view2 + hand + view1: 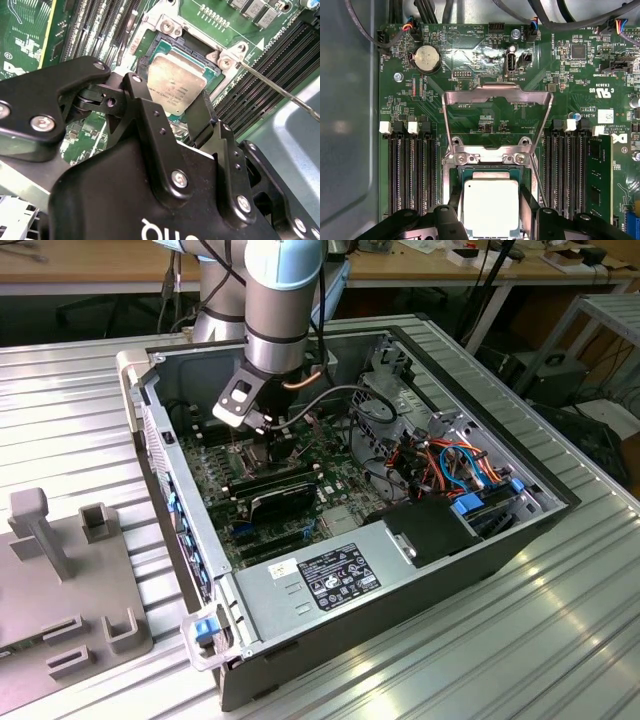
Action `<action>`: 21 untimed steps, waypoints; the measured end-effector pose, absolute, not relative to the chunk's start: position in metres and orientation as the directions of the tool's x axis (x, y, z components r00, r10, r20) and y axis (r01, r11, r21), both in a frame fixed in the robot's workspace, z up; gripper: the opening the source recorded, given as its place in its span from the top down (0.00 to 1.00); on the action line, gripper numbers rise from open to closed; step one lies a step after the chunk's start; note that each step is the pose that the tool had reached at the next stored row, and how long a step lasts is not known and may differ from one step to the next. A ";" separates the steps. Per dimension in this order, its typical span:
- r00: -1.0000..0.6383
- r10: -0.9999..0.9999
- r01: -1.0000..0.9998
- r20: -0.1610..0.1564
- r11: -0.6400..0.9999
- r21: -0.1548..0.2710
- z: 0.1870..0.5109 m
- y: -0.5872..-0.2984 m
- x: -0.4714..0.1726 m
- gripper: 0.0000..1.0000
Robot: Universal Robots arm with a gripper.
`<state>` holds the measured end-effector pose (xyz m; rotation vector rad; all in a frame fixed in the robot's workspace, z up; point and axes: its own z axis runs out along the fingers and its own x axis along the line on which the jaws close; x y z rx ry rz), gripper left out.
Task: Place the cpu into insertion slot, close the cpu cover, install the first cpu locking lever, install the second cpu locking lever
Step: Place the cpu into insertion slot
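My gripper (167, 91) reaches down into the open computer case (500, 540) in the exterior view. It is shut on the cpu (176, 80), a silver-topped square chip, with a black finger (136, 92) against each of two opposite edges. The chip lies at the insertion slot (167, 31), inside its metallic rim; whether it is fully seated I cannot tell. In the first wrist view the cpu (491, 205) sits between the fingers, and the cpu cover (497, 94) stands swung open on its hinge beyond the slot (485, 172). A thin locking lever (280, 87) runs beside the slot.
Long black memory slots (412, 170) flank the socket on both sides, with one module (597, 175) fitted. A coin battery (427, 58) and cables lie past the cover. The power supply (330, 575) and wire bundles (450, 465) fill the case; a grey fixture (60, 580) stands outside.
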<state>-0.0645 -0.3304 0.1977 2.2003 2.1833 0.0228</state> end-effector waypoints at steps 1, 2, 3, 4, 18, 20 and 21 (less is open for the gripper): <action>0.008 1.000 0.999 -0.019 -0.007 0.040 0.198 -0.330 -0.064 0.45; 0.008 1.000 0.999 -0.019 -0.007 0.040 0.198 -0.330 -0.064 0.45; 0.008 1.000 0.999 -0.018 -0.007 0.040 0.197 -0.330 -0.064 0.44; 0.008 1.000 0.999 -0.018 -0.007 0.040 0.198 -0.330 -0.064 0.38; 0.042 0.999 0.998 -0.019 -0.041 0.040 0.198 -0.329 -0.061 0.38; 0.042 0.999 0.998 -0.019 -0.041 0.040 0.198 -0.329 -0.061 0.40; 0.042 0.999 0.998 -0.019 -0.041 0.040 0.198 -0.329 -0.061 0.45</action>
